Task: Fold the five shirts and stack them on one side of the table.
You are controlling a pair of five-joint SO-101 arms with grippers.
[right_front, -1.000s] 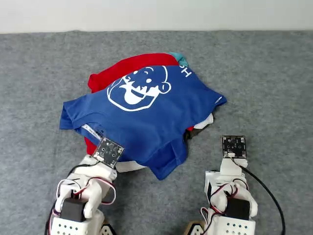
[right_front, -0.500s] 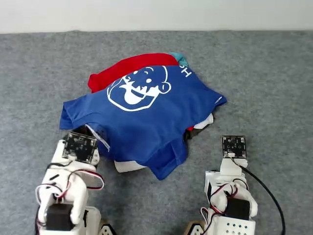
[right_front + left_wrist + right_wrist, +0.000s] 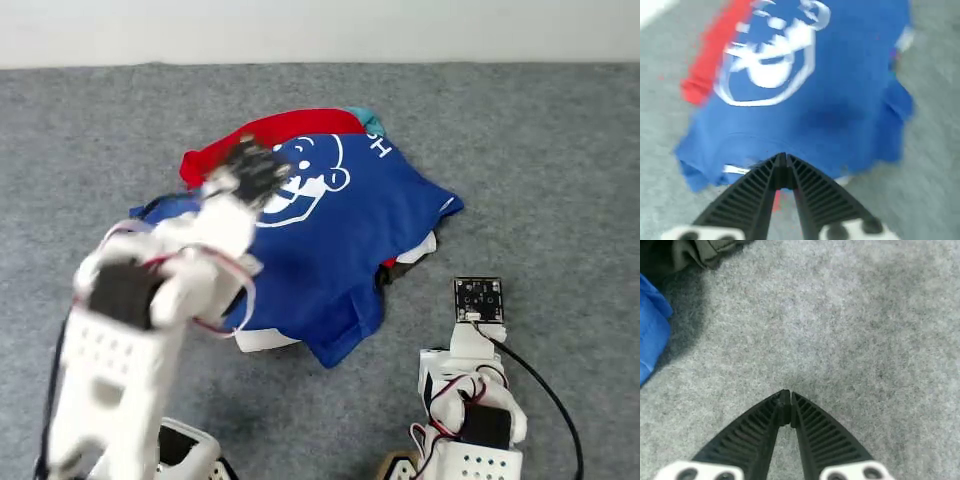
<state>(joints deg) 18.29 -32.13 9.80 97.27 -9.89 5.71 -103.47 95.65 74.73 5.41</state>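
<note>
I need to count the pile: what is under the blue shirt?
A red shirt pokes out at its far edge, a teal scrap beside it, white cloth at its near edge. The blue shirt covers the rest, so no full count.

L arm point(image 3: 150, 290) raised high, stretched fwd | L claw point(image 3: 782, 161) tips together, nothing btwn, angled down | R arm point(image 3: 468, 395) folded low by base | R claw point(image 3: 786, 399) tips together, pointing down

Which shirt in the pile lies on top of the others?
The blue shirt with the white face print; the red shirt peeks out beneath it.
</note>
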